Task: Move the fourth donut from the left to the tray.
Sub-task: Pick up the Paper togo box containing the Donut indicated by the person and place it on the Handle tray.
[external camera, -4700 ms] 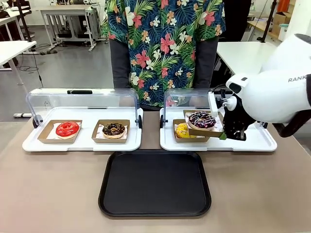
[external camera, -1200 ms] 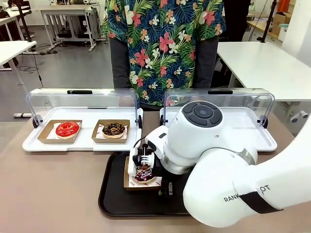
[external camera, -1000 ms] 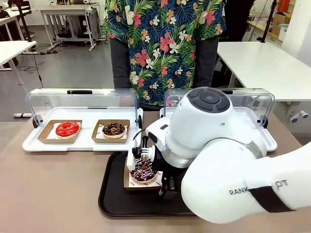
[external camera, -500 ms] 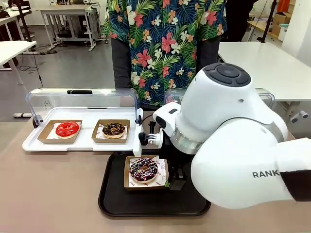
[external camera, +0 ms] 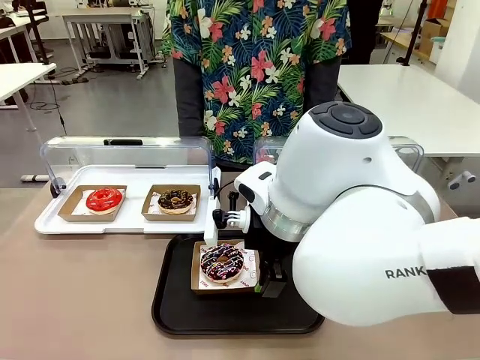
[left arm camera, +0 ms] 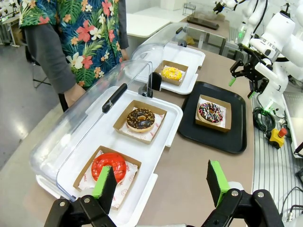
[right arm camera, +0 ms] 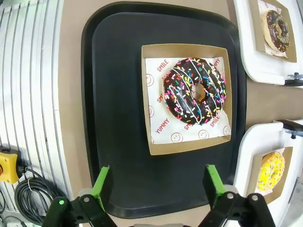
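Fourth donut [right arm camera: 195, 90] (in cardboard holder) is seen centre-frame on the tray [right arm camera: 118, 118]; right gripper [right arm camera: 157, 185], low in frame, is spread apart, empty; left gripper [left arm camera: 162, 183] likewise parted

My fixed front camera sits high above my edge of the table and looks across it toward the person [external camera: 255, 67] at the far side, with my right arm bulking close in the lower right of the frame. The camera on my left wrist looks down at a slant from well off, taking in the tray [left arm camera: 189, 130] at right centre. My right wrist camera hangs near, straight above the tray [right arm camera: 118, 118], facing down. All three views share the tray and the fourth donut [external camera: 221, 262] in its holder.
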Controlling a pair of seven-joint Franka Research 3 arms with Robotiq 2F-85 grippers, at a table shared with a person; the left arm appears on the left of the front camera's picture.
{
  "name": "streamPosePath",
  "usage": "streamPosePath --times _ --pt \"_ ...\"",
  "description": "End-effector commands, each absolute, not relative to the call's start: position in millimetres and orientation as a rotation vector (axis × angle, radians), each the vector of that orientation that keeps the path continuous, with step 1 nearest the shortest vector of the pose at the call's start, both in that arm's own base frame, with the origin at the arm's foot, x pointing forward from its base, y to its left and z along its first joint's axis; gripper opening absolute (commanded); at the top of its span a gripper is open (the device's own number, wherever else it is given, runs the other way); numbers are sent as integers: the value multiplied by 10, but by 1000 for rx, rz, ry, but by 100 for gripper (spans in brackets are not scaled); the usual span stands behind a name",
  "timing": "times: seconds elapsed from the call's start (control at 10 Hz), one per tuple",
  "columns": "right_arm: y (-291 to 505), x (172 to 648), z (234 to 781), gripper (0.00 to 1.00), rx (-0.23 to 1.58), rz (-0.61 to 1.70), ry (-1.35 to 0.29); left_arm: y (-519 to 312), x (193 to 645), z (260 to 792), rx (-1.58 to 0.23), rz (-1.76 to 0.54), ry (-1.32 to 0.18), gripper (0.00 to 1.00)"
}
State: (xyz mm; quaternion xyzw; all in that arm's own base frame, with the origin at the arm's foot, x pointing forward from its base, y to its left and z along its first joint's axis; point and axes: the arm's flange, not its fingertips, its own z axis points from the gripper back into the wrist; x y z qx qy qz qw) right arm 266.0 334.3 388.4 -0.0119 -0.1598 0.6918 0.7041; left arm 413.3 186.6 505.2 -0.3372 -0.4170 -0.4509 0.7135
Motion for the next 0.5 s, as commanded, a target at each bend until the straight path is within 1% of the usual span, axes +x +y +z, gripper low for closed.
streamPosePath --times 0.0,0.4 --pt "3368 2656 3889 100 -29 1535 -372 1864 4119 5063 -751 -1013 -924 100" --pt "3368 2656 3889 100 -29 1535 -372 1864 4119 5063 -751 -1013 -924 100"
